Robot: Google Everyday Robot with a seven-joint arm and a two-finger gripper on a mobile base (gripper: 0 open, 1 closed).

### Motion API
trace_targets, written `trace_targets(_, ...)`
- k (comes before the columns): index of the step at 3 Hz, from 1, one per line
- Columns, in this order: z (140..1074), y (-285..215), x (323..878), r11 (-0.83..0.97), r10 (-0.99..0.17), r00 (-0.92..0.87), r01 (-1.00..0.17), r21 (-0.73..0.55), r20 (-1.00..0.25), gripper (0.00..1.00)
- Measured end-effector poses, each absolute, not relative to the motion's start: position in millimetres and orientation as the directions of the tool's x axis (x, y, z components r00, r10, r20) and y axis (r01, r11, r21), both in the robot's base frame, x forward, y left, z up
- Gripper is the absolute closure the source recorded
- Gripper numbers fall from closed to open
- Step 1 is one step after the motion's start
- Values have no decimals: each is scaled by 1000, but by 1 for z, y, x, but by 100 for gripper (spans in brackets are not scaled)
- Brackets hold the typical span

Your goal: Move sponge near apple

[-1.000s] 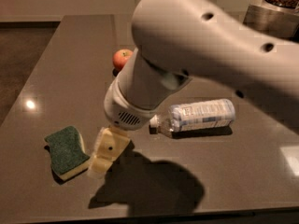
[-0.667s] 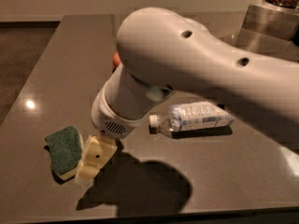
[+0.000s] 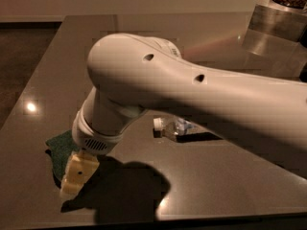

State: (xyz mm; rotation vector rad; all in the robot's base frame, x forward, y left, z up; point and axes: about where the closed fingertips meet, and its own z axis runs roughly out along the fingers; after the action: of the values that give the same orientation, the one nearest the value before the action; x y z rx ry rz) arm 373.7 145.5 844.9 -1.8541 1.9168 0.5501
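The sponge [image 3: 58, 146] lies at the table's front left; only its dark green top shows, at the left of my wrist, and the rest is hidden under the arm. My gripper [image 3: 73, 180] is down at the sponge's right front edge, pale yellow, pointing down toward the table. Whether it touches the sponge I cannot tell. The apple is hidden behind my large white arm [image 3: 192, 95].
A clear plastic bottle [image 3: 171, 128] lies on its side in the middle of the dark table [image 3: 225, 190], partly hidden by the arm. A metal container [image 3: 280, 25] stands at the back right. The table's front edge runs just below the gripper.
The arm has swung left and toward the front, bringing the gripper from right of the sponge onto its right edge. The arm now covers the apple and most of the bottle.
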Motion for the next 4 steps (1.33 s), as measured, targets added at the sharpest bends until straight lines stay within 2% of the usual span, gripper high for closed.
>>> trace_targets(1, 838, 154, 374, 25, -839, -30, -1000, 16, -543, 27)
trace_targets(2, 843, 154, 385, 32, -834, -44, -999, 32, -550, 50)
trace_targets(4, 885, 131, 447, 141, -804, -110, -990, -7, -584, 96)
